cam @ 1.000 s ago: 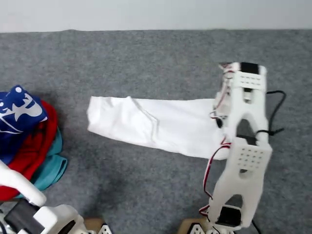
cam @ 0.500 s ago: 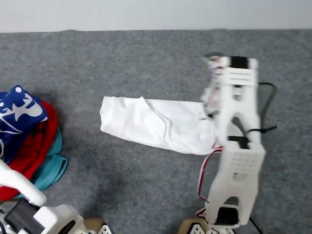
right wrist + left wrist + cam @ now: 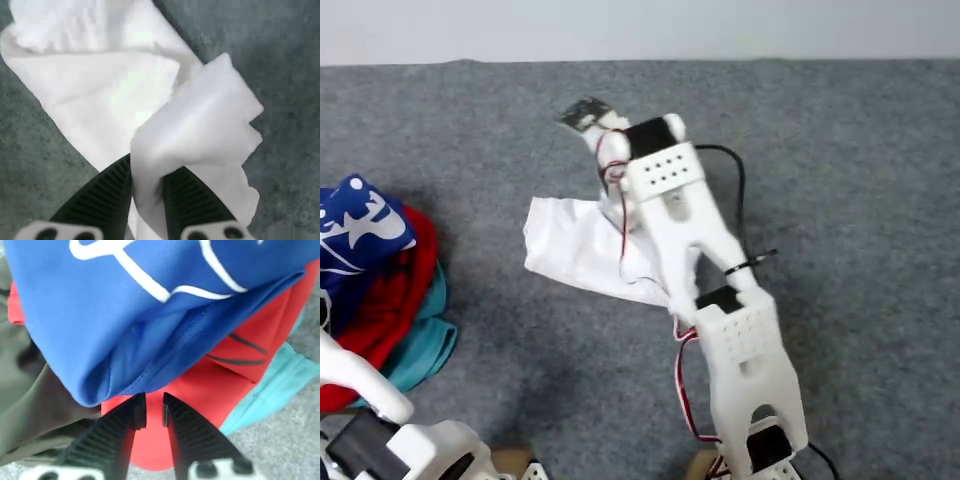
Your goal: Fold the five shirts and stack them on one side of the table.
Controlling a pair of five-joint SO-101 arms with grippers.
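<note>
On the grey table lies a white shirt (image 3: pixel 565 255), partly doubled over. My right gripper (image 3: pixel 617 195) hangs above its middle, shut on a bunched end of the white shirt (image 3: pixel 200 120) that it holds lifted between its fingers (image 3: pixel 112 187). At the left edge sits a pile with a blue shirt (image 3: pixel 360 230) on top, a red shirt (image 3: pixel 395 295) under it and a teal shirt (image 3: pixel 430 345) at the bottom. My left gripper (image 3: pixel 154 412) is slightly open, with nothing in it. It sits just over the red shirt (image 3: pixel 200 390), below the hem of the blue shirt (image 3: pixel 125 315).
An olive-brown garment (image 3: pixel 30 405) lies beside the pile. The left arm's white base (image 3: pixel 380 400) occupies the near left corner. Bare grey carpet-like table surface (image 3: pixel 860 200) stretches to the right and behind the white shirt.
The right arm has swung from the right side toward the left and back, carrying the white shirt's right end over the rest of it. The visible shirt is now shorter. The left arm kept still.
</note>
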